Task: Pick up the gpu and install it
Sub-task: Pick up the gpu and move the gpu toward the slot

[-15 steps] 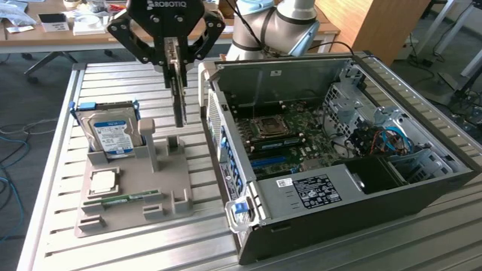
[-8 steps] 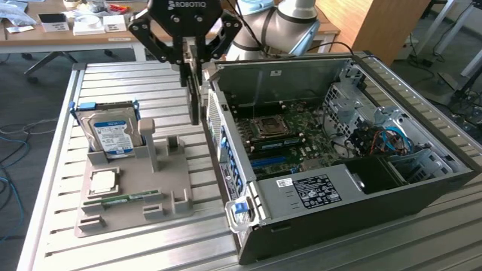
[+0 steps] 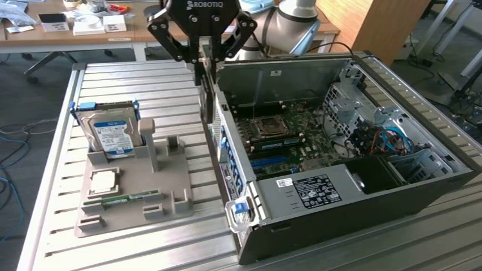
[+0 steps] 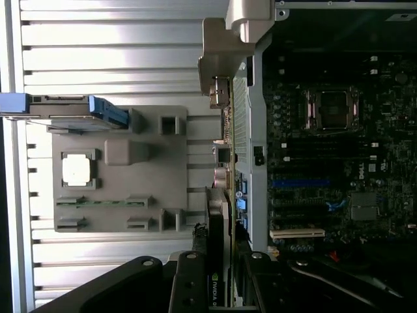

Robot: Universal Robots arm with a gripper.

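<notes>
My gripper (image 3: pixel 205 59) hangs over the left wall of the open computer case (image 3: pixel 316 220), shut on the gpu (image 3: pixel 203 96). The card hangs edge-on below the fingers, a thin dark strip just outside the case's wall on the exterior view's left. In the wrist view the gripper (image 4: pixel 221 287) clamps the gpu (image 4: pixel 219 215), whose silver end bracket (image 4: pixel 225 52) sticks out at the far end, along the case edge. The motherboard (image 3: pixel 279 135) lies exposed inside the case, with its slots (image 4: pixel 296 233) in view.
A grey holder (image 3: pixel 139 186) on the slatted metal table (image 3: pixel 121 84) carries a hard drive with a blue-white label (image 3: pixel 113 132), a square chip (image 3: pixel 104 180) and a green memory stick (image 3: pixel 124 199). A grey power supply (image 3: pixel 316 192) lies along the case's near side.
</notes>
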